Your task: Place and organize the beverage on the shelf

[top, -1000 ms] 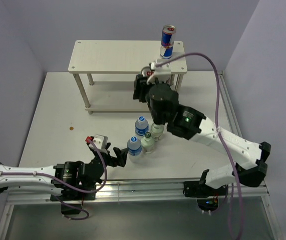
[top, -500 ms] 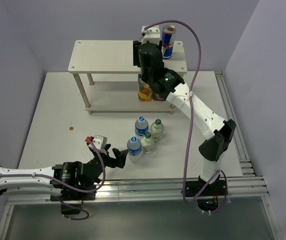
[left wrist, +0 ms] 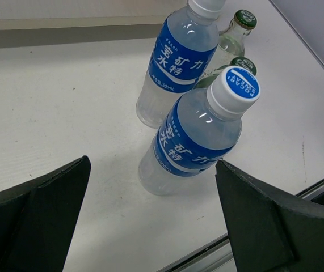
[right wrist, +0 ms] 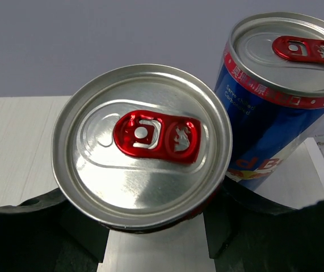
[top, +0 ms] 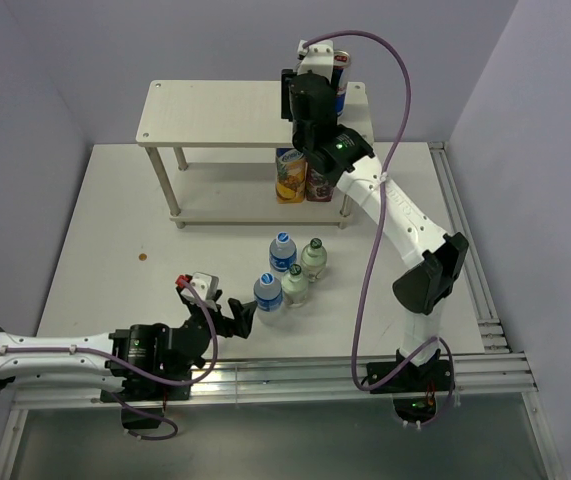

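- The right gripper (right wrist: pixel 153 235), clamped on a can (right wrist: pixel 142 144), has risen to the shelf (top: pixel 215 115) top, beside the standing can (right wrist: pixel 281 96); release looks next.
- The left gripper (left wrist: pixel 153 221), jaws apart, faces a water bottle (left wrist: pixel 198 133) before the shelf.

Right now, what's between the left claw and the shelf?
Four small bottles stand between the left gripper and the shelf, seen in the top view.

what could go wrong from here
The right gripper has its held can right beside the standing can on the shelf top; a nudge while setting it down could topple that one. The left gripper sits open by the nearest water bottle, which stands close to three others; a push could knock them over.
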`<action>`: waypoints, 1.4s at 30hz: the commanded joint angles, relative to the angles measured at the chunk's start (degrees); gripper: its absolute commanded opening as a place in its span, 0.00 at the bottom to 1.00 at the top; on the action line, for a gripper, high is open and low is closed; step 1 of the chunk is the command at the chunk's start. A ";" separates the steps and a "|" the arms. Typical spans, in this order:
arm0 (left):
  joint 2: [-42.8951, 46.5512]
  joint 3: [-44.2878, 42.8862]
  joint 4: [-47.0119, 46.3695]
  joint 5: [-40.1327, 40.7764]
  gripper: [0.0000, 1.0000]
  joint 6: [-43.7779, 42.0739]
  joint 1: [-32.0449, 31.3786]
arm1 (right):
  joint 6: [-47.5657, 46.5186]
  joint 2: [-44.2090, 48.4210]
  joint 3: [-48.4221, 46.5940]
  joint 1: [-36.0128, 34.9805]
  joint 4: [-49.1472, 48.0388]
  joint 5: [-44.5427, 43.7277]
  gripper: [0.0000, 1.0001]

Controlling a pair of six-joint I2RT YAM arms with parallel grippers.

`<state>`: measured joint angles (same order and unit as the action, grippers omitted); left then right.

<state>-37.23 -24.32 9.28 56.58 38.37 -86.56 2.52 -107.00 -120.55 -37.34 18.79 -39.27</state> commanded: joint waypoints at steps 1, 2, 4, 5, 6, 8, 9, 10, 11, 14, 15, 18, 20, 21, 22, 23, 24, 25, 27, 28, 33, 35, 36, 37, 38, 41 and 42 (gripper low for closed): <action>1.55 0.58 -1.28 -0.33 0.99 0.39 0.17 | -0.07 -1.10 -1.53 0.08 -2.26 -0.55 0.10; 1.55 0.67 -1.28 -0.41 0.99 0.39 0.17 | 0.02 -1.28 -1.53 0.08 -2.09 -0.46 0.18; 1.64 0.67 -1.37 -0.41 0.99 0.30 0.17 | 0.20 -1.54 -1.44 0.08 -1.91 -0.29 0.54; 1.64 0.67 -1.28 -0.33 0.99 0.30 0.17 | 0.20 -1.63 -1.44 0.08 -1.74 -0.28 0.63; 1.55 0.59 -1.28 -0.33 0.99 0.30 0.17 | 0.55 -1.63 -1.44 0.08 -1.47 -0.55 0.80; 1.20 0.50 -1.28 -0.33 0.99 0.48 0.25 | 0.90 -1.46 -1.18 0.08 -1.38 -0.55 0.91; 1.02 0.50 -1.19 -0.15 0.99 0.39 0.17 | 1.16 -1.28 -1.00 0.08 -1.30 -0.37 1.00; 1.02 0.41 -1.19 -0.15 0.99 0.48 0.25 | 1.34 -1.02 -0.74 -0.01 -1.21 -0.20 1.00; 1.02 0.41 -1.11 -0.06 0.99 0.56 0.17 | 1.69 -0.49 -0.04 0.08 -1.21 -0.02 1.00; 1.20 0.58 -1.28 -0.06 0.99 0.39 0.17 | 3.44 1.52 2.24 -0.19 -0.59 0.68 1.00; 1.20 0.59 -1.28 0.02 0.99 0.39 0.25 | 3.89 2.31 3.38 -0.27 -0.85 0.77 1.00; 1.37 0.59 -1.37 0.29 0.99 0.21 0.17 | 5.03 5.65 8.21 -1.33 -1.73 0.68 1.00; 1.37 0.50 -1.37 0.46 0.99 0.13 0.17 | 6.43 8.46 11.91 -2.64 -1.91 -0.28 1.00; 1.20 0.41 -1.28 0.55 0.99 0.21 0.25 | 6.88 9.52 13.40 -3.08 -1.91 -0.55 1.00; 1.20 0.24 -1.19 0.64 0.99 0.21 0.17 | 7.49 10.66 14.89 -3.70 -2.17 -0.98 1.00; 1.11 0.15 -0.93 0.64 0.99 0.39 0.17 | 8.37 13.02 18.21 -4.22 -2.44 -1.42 1.00; 1.11 -0.03 -0.84 0.73 0.99 0.39 0.17 | 8.63 14.35 19.90 -5.62 -2.79 -3.08 1.00; 1.11 -0.12 -0.49 0.64 0.99 0.65 0.17 | 9.16 15.67 21.74 -6.59 -3.14 -4.14 1.00; 1.20 -0.64 -0.14 0.38 0.99 0.65 0.25 | 10.22 19.89 27.19 -9.40 -4.10 -6.33 1.00; 1.20 -0.91 -0.22 0.12 0.99 0.31 0.17 | 11.18 21.29 28.95 -10.46 -4.28 -7.13 1.00; 0.50 -2.58 1.18 -1.64 0.99 0.13 0.17 | 15.66 29.56 38.63 -16.79 -2.36 -11.09 1.00; -0.03 -2.49 0.22 -2.69 0.99 -0.57 0.17 | 18.11 32.80 42.57 -20.21 -1.12 -13.64 1.00; -0.64 -2.32 -0.48 -4.61 0.99 -1.19 0.17 | 19.26 33.95 43.81 -21.36 0.45 -14.43 1.00; -1.08 -1.79 -2.75 -5.59 0.99 -2.76 0.25 | 20.32 35.01 45.13 -22.41 1.16 -15.13 1.00; -1.70 -1.53 -3.82 -6.56 0.99 -3.30 0.26 | 22.76 37.28 47.93 -24.34 2.04 -16.27 1.00; -5.12 -0.82 -8.72 -9.81 0.99 -5.05 0.17 | 28.73 41.85 53.46 -26.90 5.81 -16.46 1.00; -7.31 -0.73 -10.58 -10.60 0.99 -5.67 0.17 | 30.07 43.00 54.88 -27.34 7.22 -16.54 1.00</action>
<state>-41.17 -24.62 5.98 50.57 35.86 -86.54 24.64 -68.18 -68.90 -63.29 21.45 -52.01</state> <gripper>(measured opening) 0.994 0.998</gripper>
